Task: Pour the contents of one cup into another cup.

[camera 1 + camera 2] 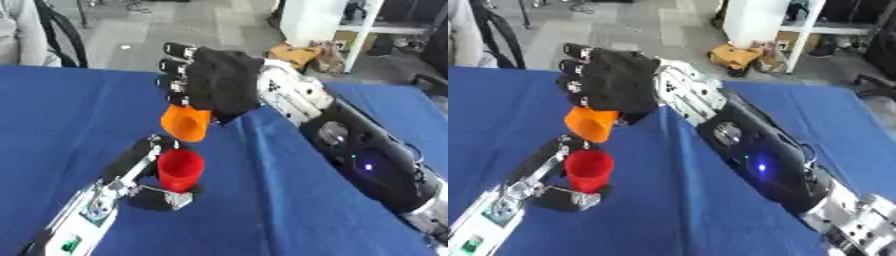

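Orange cup (185,123) sits left of frame centre, tipped well over, its open mouth angled down and to the left, directly above the red cup (180,170). The two cups are close, the orange rim just over the red rim, though whether they touch is hard to say. The red cup stands upright in the lower left, mouth up.

Right robot hand (214,80) comes in from the right side of the frame and is clenched around the orange cup's upper end, its black fingers curled over it; only the lower part of the cup shows below the hand. Its forearm, black with silver joints and a small blue light, runs down to the lower right corner.

Left robot hand (149,172) reaches up from the lower left corner and is grasping the red cup: fingers lie along the cup's left side and the thumb wraps in at its base on the right. The cup's base is well clear of the bench (262,200), which is covered in blue cloth and fills most of the frame.

What is inside either cup cannot be made out.

Beyond the bench's far edge, in the upper part of the frame, lies a grey floor (175,30), with a white shelf unit (319,20) at the upper right.
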You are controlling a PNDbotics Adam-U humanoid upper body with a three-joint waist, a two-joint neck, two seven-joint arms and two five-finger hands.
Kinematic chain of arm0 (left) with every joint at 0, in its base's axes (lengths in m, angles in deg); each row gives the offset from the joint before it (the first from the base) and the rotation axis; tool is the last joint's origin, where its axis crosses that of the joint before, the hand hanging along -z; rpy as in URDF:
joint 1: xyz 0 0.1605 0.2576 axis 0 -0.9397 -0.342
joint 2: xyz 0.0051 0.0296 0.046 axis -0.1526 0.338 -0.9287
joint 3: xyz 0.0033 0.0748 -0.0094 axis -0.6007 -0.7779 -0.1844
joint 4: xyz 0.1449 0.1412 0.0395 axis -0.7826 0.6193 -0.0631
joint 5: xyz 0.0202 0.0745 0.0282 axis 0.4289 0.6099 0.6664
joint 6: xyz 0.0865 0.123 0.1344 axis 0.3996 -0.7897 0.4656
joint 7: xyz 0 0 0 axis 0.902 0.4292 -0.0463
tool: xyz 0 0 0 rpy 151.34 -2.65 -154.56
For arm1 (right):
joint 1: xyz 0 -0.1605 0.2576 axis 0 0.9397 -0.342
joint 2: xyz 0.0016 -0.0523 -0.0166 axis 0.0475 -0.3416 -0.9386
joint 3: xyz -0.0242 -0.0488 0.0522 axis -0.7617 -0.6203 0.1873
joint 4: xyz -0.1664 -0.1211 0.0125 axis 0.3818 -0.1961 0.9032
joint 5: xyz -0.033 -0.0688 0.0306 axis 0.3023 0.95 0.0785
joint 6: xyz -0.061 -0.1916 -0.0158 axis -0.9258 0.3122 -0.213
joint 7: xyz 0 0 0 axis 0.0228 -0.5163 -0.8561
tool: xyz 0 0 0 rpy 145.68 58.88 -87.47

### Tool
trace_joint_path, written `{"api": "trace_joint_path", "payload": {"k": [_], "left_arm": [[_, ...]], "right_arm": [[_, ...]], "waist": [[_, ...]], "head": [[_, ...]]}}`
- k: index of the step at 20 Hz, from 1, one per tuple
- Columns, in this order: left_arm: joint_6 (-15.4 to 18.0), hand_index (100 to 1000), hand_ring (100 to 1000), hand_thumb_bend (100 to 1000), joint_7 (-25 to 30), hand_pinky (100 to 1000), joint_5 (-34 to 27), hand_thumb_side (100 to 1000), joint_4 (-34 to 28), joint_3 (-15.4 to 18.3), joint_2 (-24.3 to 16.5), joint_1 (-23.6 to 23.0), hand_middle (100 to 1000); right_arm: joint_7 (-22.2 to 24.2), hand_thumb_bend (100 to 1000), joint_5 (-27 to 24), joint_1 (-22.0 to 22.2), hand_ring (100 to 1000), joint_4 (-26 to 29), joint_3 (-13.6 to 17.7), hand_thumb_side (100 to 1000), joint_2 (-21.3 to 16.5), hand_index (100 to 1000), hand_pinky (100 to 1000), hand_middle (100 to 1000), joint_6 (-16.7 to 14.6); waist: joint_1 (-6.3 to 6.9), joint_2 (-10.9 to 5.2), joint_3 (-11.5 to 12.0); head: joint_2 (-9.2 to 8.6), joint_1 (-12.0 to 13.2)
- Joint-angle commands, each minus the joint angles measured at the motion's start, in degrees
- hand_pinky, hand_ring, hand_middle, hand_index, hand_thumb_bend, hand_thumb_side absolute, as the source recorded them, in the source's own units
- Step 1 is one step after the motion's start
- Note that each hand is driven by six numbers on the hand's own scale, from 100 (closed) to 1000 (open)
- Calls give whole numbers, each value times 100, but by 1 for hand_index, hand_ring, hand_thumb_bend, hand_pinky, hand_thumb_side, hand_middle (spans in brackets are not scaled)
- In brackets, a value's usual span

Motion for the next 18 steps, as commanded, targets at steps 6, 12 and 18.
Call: {"api": "trace_joint_path", "payload": {"k": [6,12,18], "left_arm": [[86,667,207,351,-507,100,314,306,239,192,-24,104,361],[71,667,213,425,-1365,100,635,318,575,454,-55,191,367],[110,678,245,619,-2628,139,1156,363,1385,779,53,551,396]], "right_arm": [[138,100,-1529,104,531,268,581,761,-177,361,586,424,631],[524,100,-3272,535,435,326,1178,696,-381,351,552,317,1410],[987,100,-4853,1051,395,1231,1445,585,-526,341,536,236,1922]], "waist": [[71,-49,-52],[78,-14,-117],[56,64,-258]], "head": [[-97,39],[-148,104],[-236,193]]}}
